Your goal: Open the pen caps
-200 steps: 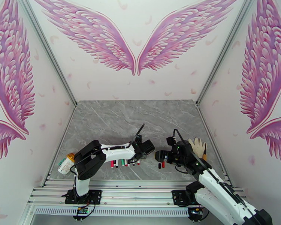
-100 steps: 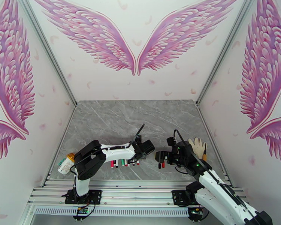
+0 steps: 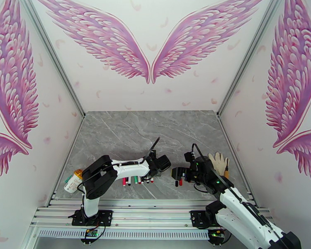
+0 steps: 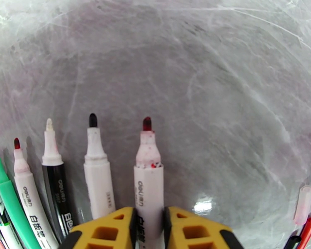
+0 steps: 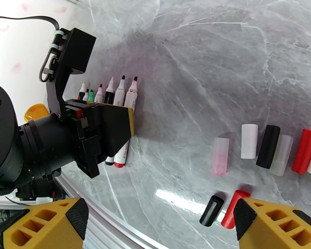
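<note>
My left gripper (image 4: 149,218) pinches the white barrel of the uncapped red-tipped pen (image 4: 148,175), rightmost in the row of pens (image 4: 95,162) on the glossy grey marble table (image 4: 205,79). That arm lies low, reaching right. My right gripper (image 5: 159,225) hangs spread wide over the stubby cylindrical pen caps (image 5: 268,146), which lie loose to the right of the pens.

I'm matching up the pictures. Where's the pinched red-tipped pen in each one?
Top external: red-tipped pen, rightmost in the row.
Left wrist: bottom centre, in the left end effector.
Right wrist: upper left, rightmost pen.
Shared landmark: green pen, further left in the row.
</note>
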